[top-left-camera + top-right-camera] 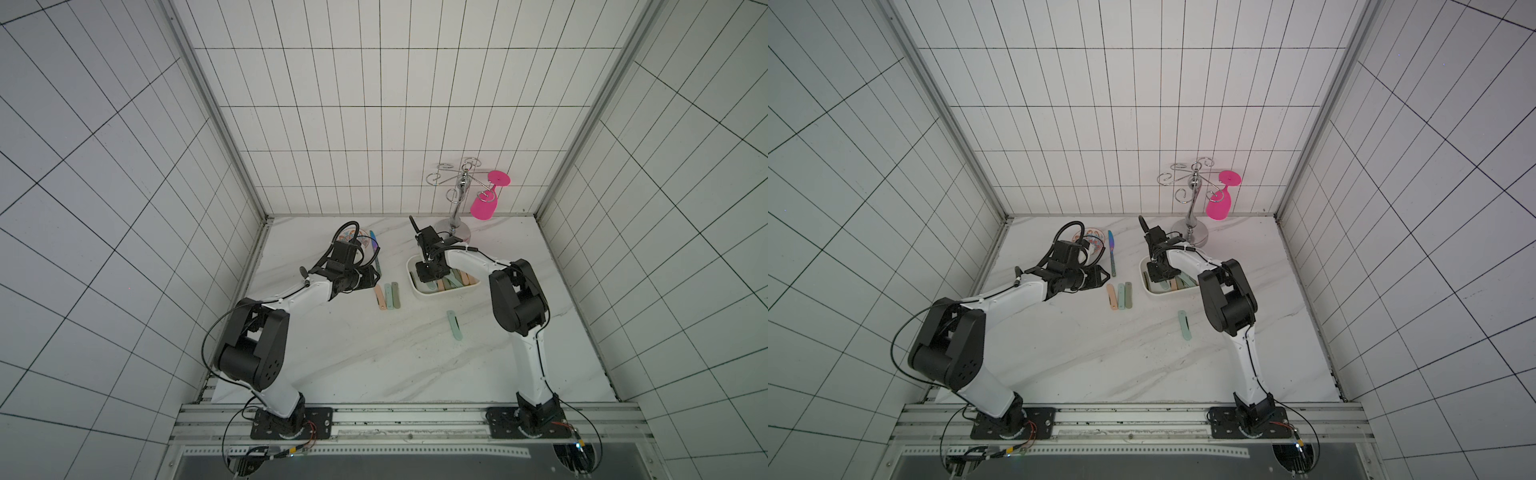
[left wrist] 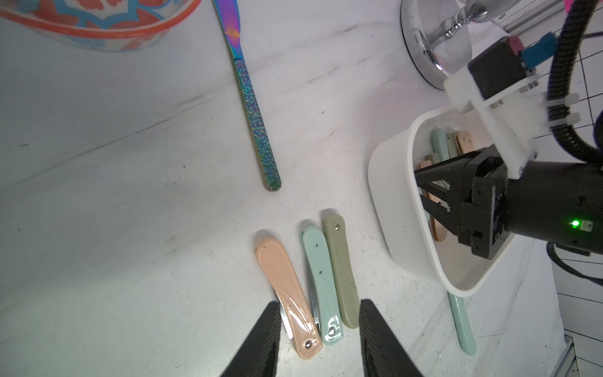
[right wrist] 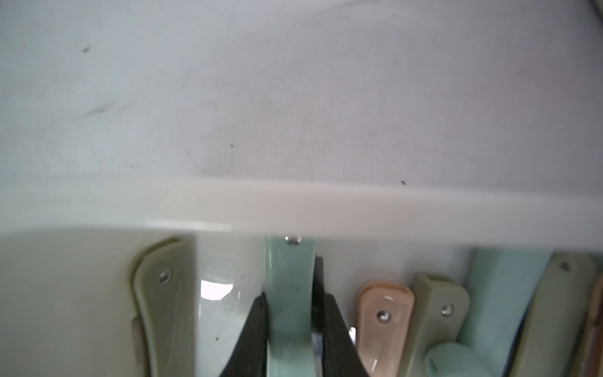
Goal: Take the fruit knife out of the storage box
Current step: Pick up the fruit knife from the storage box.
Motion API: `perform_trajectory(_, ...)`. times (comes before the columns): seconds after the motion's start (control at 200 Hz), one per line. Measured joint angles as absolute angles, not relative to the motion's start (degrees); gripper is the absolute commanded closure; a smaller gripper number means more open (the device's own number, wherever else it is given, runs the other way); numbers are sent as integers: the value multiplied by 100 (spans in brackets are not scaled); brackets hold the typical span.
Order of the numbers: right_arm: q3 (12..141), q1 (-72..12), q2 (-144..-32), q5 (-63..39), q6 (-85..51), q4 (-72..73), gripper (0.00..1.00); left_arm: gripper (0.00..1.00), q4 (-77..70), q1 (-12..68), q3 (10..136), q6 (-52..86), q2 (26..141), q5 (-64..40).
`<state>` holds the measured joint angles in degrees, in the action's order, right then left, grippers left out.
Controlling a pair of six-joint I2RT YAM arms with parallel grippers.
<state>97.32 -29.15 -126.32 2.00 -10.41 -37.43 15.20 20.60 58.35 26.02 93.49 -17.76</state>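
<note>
The storage box (image 2: 391,209) is smooth white plastic, a bit shiny. The mint fruit knife (image 3: 288,310) in it has a glossy, smooth handle. The table (image 1: 374,365) looks like matt white stone with grey streaks. At its 1 o'clock, the stand (image 1: 444,226) is shiny metal. The left gripper (image 2: 319,302) has matt black, ribbed fingers (image 2: 261,342).

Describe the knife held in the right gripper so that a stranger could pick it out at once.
Find the white storage box on the marble table, just in front of the chrome rack. Folded knives lie side by side inside it. Yours is the mint-green knife between an olive knife and a peach knife, the only one pinched in the right gripper.
</note>
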Motion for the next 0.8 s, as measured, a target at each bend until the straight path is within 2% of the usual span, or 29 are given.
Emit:
perform_trajectory(0.105, 9732, -2917, -12632, 196, -1046, -3741, 96, 57, 1529, 2060, 5872, 2596, 9288, -1789)
perform_trajectory(0.135, 9732, -2919, -12630, 198, -1048, -3741, 100, 57, 1525, 2060, 5872, 2596, 9284, -1789)
perform_trajectory(0.8, 9732, -2926, -12265, 183, -1048, -3776, 100, 56, 1535, 2060, 5874, 2556, 9275, -1809)
